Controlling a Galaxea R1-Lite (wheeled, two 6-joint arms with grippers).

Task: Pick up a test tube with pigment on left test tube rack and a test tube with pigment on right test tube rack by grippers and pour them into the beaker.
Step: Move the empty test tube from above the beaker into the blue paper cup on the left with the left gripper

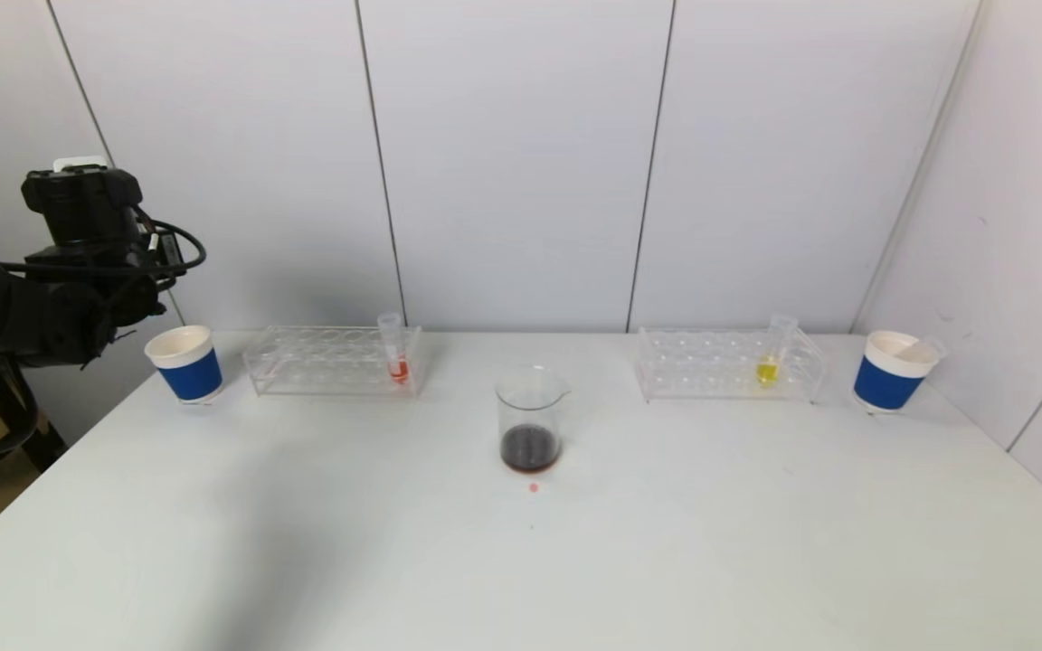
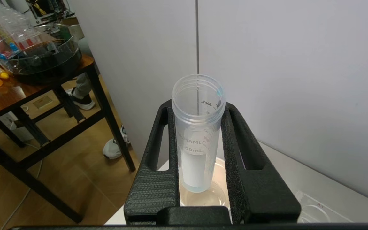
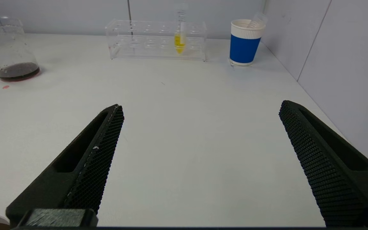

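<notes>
Left gripper (image 2: 198, 127): off the table's far-left corner, above the left blue cup (image 1: 184, 363), clamped on an empty clear tube (image 2: 197, 134) held upright.
Cup under tube: a pale rim shows just below the tube's tip; probably that same left cup, though the wrist view is too tight to be sure.
Right gripper (image 3: 200, 108): well above the white table (image 1: 521, 561), fingers spread wide, nothing between them.
Left rack (image 1: 333, 360): one tube of red pigment (image 1: 396, 360) standing at its right end.
Right rack (image 1: 727, 363): one tube of yellow pigment (image 1: 770, 357) standing upright.
Beaker (image 1: 531, 419): between the racks, dark liquid in the bottom, a small red spot (image 1: 534, 487) on the table just in front.
Right blue cup (image 1: 894, 371): beside the right rack, a clear tube leaning inside.
</notes>
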